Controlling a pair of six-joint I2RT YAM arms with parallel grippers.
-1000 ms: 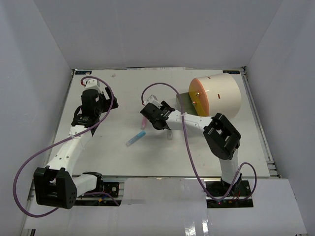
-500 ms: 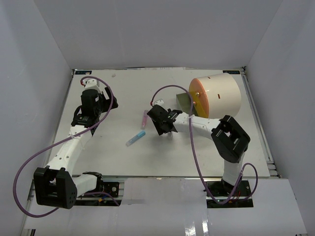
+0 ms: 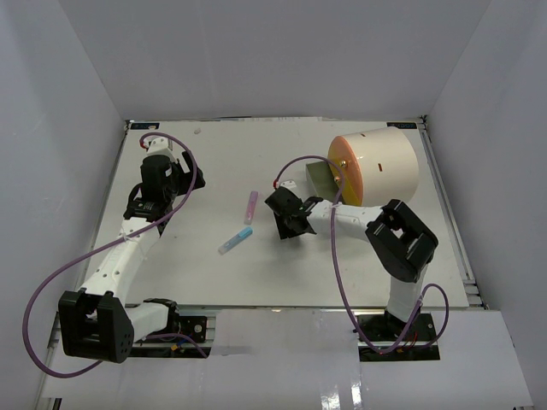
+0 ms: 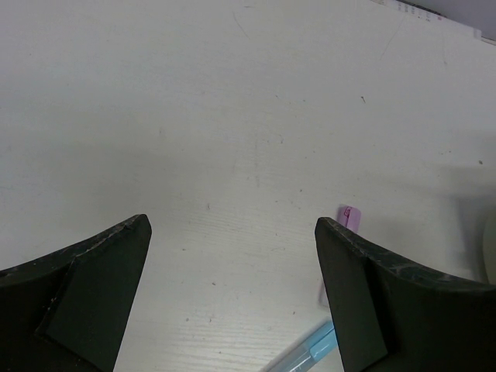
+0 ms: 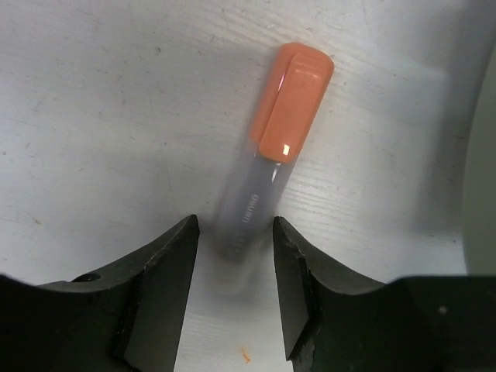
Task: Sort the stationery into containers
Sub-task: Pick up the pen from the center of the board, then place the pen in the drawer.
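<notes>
My right gripper (image 5: pixel 235 232) is open and low over the table, its jaws on either side of the clear end of an orange-capped pen (image 5: pixel 283 124) that lies flat. In the top view this gripper (image 3: pixel 289 224) hides that pen. A pink pen (image 3: pixel 251 206) and a blue-capped clear pen (image 3: pixel 234 242) lie to its left; both also show in the left wrist view, the pink one (image 4: pixel 349 215) and the blue one (image 4: pixel 306 356). My left gripper (image 4: pixel 231 225) is open and empty over bare table at the far left (image 3: pixel 164 175). The cream drum with the orange face (image 3: pixel 376 166) lies on its side at the back right.
An olive flap (image 3: pixel 318 177) lies on the table by the drum's orange face, just behind my right gripper. White walls close in the table on three sides. Purple cables loop off both arms.
My right gripper has come down toward the table and now straddles the orange-capped pen. The left arm has not moved.
</notes>
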